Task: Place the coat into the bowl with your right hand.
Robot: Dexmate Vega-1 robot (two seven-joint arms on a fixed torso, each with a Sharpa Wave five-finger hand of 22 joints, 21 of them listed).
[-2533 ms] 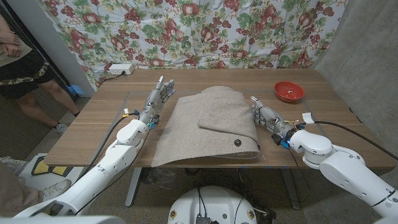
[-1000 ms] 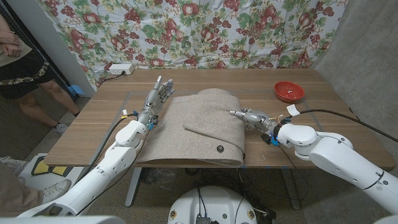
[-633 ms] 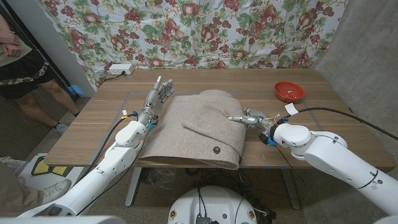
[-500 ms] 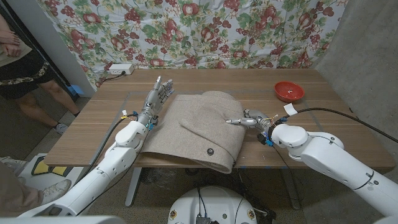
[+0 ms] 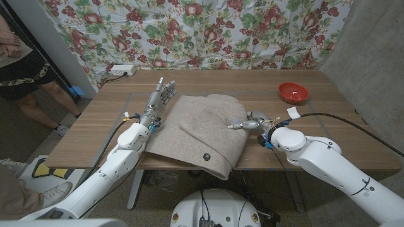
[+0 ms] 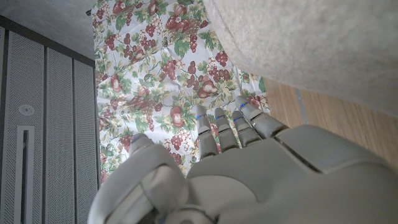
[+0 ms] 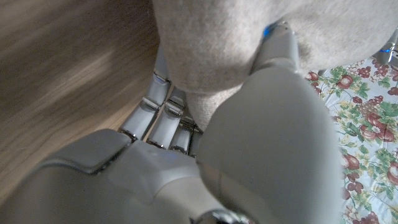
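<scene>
Right hand (image 5: 247, 123): moved from the coat's right edge inward over the fabric, fingers turned from pointing away toward pointing left; now clamped on the edge of the coat (image 5: 196, 129), thumb over the cloth and fingers under it in the right wrist view.

Right arm: swung inward, forearm now crossing the table's near right part toward the middle.

Coat: right side dragged leftward and bunched; formerly flat, squared outline now narrower and slanted. Lower corner carrying the dark button (image 5: 205, 157) shifted left and nearer the table's front edge, now hanging over it. Bare wood exposed where the right portion lay before.
</scene>
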